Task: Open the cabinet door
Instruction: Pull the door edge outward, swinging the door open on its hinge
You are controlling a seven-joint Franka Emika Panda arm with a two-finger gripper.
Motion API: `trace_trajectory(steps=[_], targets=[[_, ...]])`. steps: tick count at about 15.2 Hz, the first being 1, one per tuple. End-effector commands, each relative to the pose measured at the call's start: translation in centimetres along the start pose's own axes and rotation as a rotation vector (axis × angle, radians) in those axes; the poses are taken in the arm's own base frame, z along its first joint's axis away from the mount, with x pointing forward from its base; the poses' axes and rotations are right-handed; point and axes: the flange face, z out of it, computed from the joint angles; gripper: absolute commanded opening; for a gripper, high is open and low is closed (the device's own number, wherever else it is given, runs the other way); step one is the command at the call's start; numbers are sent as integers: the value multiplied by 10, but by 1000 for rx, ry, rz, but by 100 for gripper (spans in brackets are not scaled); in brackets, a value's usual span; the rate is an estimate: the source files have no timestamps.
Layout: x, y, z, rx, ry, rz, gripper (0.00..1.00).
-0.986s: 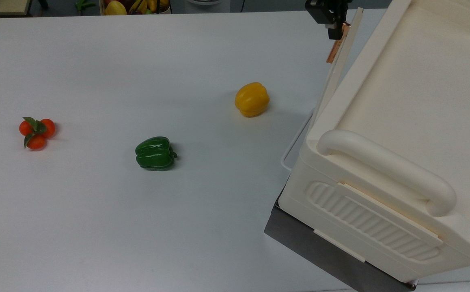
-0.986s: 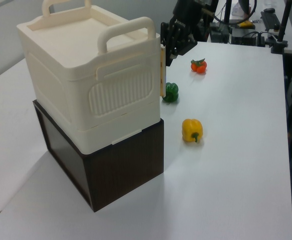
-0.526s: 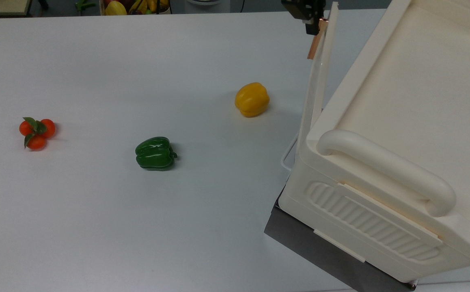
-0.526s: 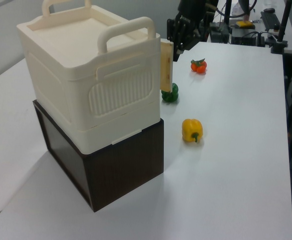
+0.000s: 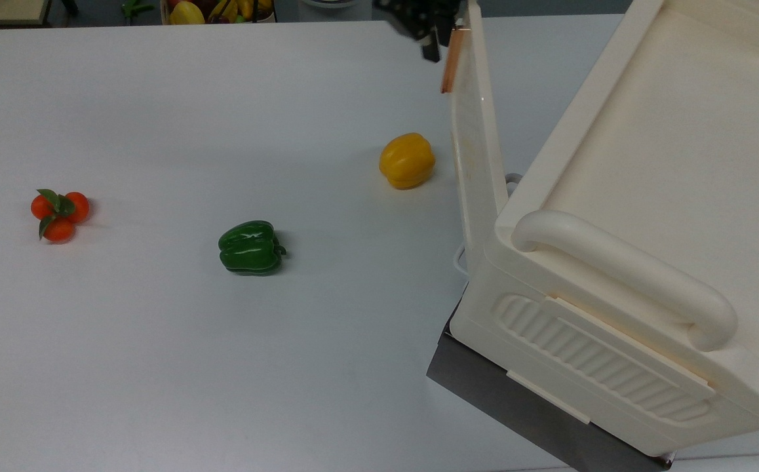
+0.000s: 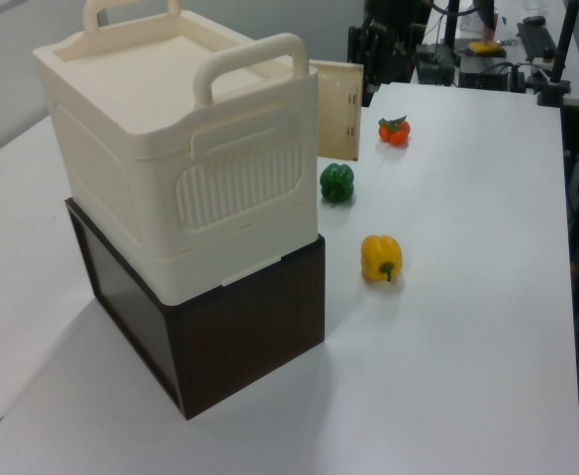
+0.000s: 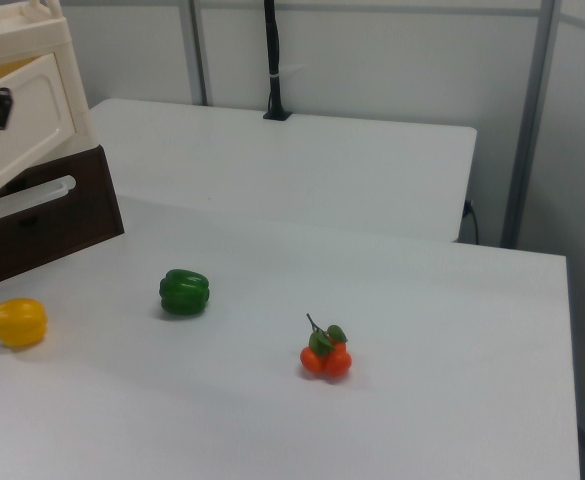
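One broad white surface [image 5: 156, 341] takes up most of the room, with grey partition walls and a black upright pole behind it in the right view. A cream cabinet [image 6: 170, 148] on a dark brown base [image 6: 240, 336] sits at 4 o'clock in the top view, a thick rounded bar handle [image 5: 622, 275] on its top.

The cabinet door [image 5: 474, 151] stands swung out from the cabinet's front. In the top view its long axis runs from the hinge near the bar handle up toward 12 o'clock, with the free edge and copper strip handle [image 5: 451, 59] pointing away at the top. In the left view its inner face [image 6: 337, 109] faces the camera.

The gripper [image 5: 433, 29] is at that copper strip; I cannot tell whether the fingers are clamped.

A yellow pepper [image 5: 407, 160] lies near the door at 9 o'clock of it, a green pepper [image 5: 250, 247] farther toward 8 o'clock, and an orange cluster [image 5: 59, 214] well apart at 9 o'clock.
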Motion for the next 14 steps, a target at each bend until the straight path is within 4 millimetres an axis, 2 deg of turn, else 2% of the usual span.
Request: trace_trajectory(steps=[1,2,4,7,9,10,11,12,14], targets=[[-24,26,-1,22,5,57,48],[-34,41,-5,6,10,82,51],[-46,57,-9,-8,13,110,53],[-59,78,-23,-39,29,145,58],[-65,83,-29,-47,30,157,61],[-70,84,-36,-51,28,167,68],[-73,82,-45,-58,31,177,82],[-74,79,-46,-52,23,178,100],[-72,73,-47,-33,9,174,100]])
